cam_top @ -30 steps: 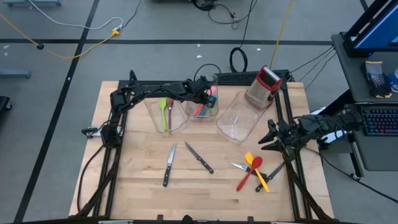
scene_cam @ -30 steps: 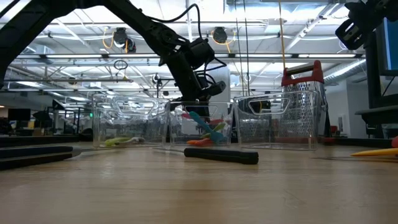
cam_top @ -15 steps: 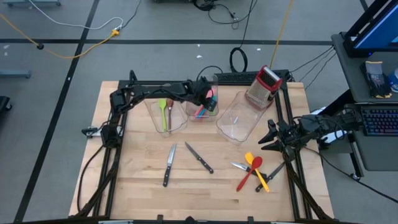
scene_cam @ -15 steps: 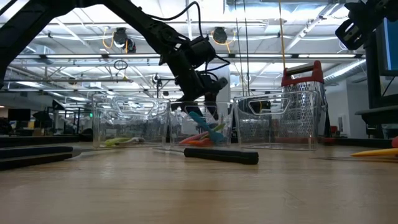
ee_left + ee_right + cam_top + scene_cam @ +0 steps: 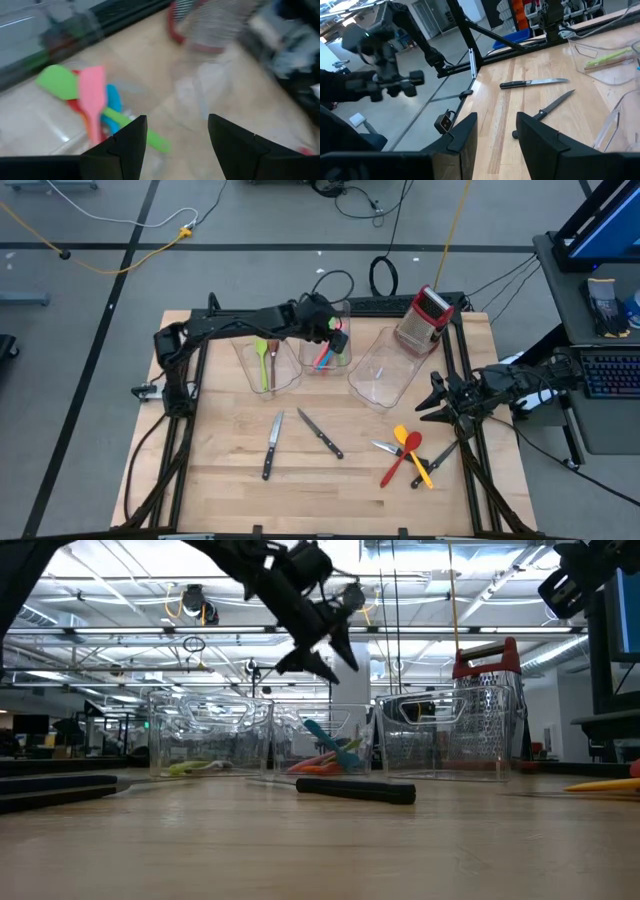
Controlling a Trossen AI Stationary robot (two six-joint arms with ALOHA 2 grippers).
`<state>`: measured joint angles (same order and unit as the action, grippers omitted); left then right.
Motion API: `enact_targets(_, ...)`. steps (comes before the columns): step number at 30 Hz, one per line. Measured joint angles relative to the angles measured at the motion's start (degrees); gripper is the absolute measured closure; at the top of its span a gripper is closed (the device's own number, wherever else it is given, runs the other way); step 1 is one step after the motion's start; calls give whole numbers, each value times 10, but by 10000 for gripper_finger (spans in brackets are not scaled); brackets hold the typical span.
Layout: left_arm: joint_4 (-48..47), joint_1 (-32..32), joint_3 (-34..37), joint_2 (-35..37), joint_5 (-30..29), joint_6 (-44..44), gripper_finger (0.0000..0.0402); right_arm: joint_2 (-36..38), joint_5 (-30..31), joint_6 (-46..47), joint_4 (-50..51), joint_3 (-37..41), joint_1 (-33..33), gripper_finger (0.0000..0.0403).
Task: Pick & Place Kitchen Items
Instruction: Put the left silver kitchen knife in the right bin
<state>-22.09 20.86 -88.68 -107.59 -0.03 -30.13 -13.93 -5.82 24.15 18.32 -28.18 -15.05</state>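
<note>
My left gripper (image 5: 338,328) (image 5: 325,660) hangs open above the middle clear bin (image 5: 306,360), touching nothing. In that bin lie a pink spatula (image 5: 92,100), a green spatula (image 5: 60,82), a blue utensil (image 5: 113,100) and an orange one. The left bin (image 5: 246,370) holds a green spatula (image 5: 262,360) and a brown spoon (image 5: 273,356). Two black-handled knives (image 5: 272,444) (image 5: 321,434) lie flat on the table. A yellow spoon (image 5: 406,442), a red spoon (image 5: 392,469) and more utensils lie near my right gripper (image 5: 428,402), which stands open at the right edge.
An empty clear bin (image 5: 383,376) lies tilted right of the middle one. A red-topped metal grater (image 5: 424,320) stands behind it at the far right. Bare wood shows along the table's near edge and left side.
My left gripper has opened and risen out of the middle bin, tipping up a little; it now hangs well above the rim. The utensils stay lying in the bin. My right arm has kept still.
</note>
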Motion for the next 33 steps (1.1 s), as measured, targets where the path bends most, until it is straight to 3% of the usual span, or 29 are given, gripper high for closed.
enact_targets(8,-10,-38,0,54,41,-5,182,0,0,10,0,0,0,275)
enact_targets(15,-30,-87,0,74,51,-67,189,0,-2,8,0,0,0,275)
enact_targets(26,-70,-231,0,74,51,-125,208,0,-2,3,0,0,0,275)
enact_targets(33,-70,-312,0,74,31,-173,199,0,-2,3,0,0,0,275)
